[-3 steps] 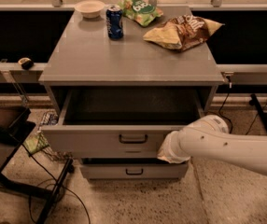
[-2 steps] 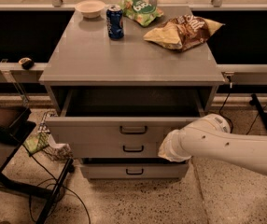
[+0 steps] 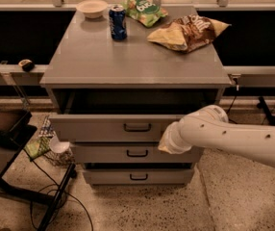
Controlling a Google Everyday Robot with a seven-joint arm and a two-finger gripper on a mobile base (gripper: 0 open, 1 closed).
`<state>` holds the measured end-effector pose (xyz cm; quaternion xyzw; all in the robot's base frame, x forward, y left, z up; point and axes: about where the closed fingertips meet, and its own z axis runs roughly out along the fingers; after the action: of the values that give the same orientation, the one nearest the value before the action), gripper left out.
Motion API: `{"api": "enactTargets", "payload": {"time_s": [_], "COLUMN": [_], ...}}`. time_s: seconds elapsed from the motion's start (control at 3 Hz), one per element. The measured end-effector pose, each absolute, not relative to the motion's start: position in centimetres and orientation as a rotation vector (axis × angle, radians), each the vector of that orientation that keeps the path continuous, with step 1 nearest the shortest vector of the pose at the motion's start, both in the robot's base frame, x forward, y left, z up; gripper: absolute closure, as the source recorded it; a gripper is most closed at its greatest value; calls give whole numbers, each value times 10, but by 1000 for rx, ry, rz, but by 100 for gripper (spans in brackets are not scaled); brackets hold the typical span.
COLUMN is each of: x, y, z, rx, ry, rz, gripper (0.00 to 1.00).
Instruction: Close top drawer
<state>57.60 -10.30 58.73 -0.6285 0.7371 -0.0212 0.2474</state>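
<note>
Top drawer [image 3: 94, 128] inward, pincer behind wrist [image 3: 177, 137]

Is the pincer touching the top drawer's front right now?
Cannot tell. In the camera view the pincer is at the right end of the front of the top drawer, but the white wrist hides where they would meet.

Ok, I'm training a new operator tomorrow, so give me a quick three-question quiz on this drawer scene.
1. True or false: the top drawer is fully shut.
2. Where is the gripper? A) inside the top drawer B) at its front, right of the handle C) raised high above it
3. How many lower drawers show beneath it?
Key: 1 false, it stands part open. 2 B. 3 two.
</note>
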Motion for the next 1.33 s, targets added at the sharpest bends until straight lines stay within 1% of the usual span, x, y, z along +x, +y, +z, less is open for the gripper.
{"api": "enactTargets", "payload": {"time_s": [0.33,1.33], "x": [576,576], "y": [-103,-103], "z": [587,587], "rx": [-1713,-1714], "ry": [2010,2010], "rz": [-58,-58], "gripper": [75,5]}}
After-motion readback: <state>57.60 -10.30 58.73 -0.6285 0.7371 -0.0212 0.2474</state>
